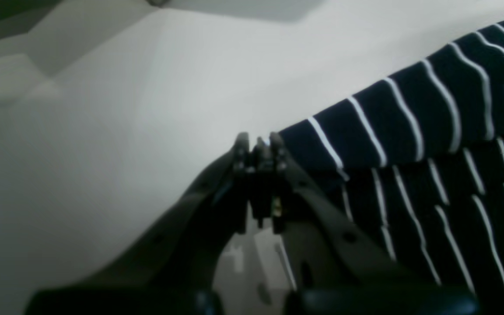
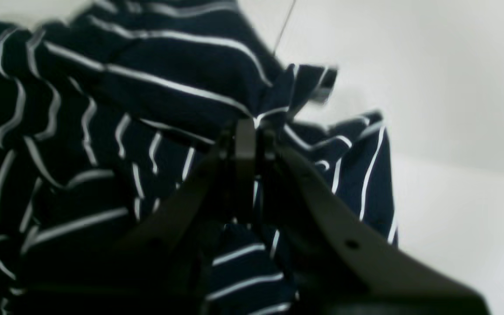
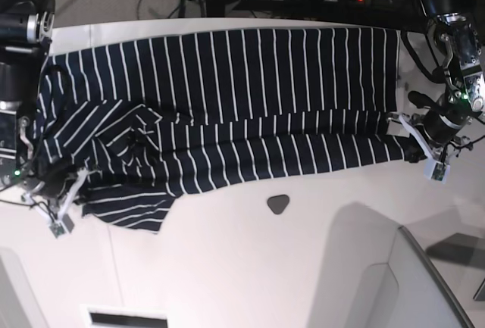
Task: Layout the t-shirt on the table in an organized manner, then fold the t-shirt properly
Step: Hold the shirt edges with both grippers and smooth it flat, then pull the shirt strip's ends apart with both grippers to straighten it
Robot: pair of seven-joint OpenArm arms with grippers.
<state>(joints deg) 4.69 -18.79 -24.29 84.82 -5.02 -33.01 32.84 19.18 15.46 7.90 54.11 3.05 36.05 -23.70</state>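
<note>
T-shirt point(image 3: 227, 108): dark navy with thin white stripes, spread lengthwise across the far half of the desk point(image 3: 250, 267), its near long edge folded over onto the body. The cloth lies fairly flat toward the right end and bunched and wrinkled at the left end, where a sleeve part sticks out toward the near side.

Left hand point(image 3: 415, 145): at the right end of the shirt, fingers pressed together on the corner of the folded edge, low over the desk.

Right hand point(image 3: 67, 192): at the near left end, fingers together, clamped on a gathered pinch of striped cloth.

Small dark grey rounded-triangle piece point(image 3: 279, 204): on bare desk just near of the shirt's middle, apart from it.
</note>
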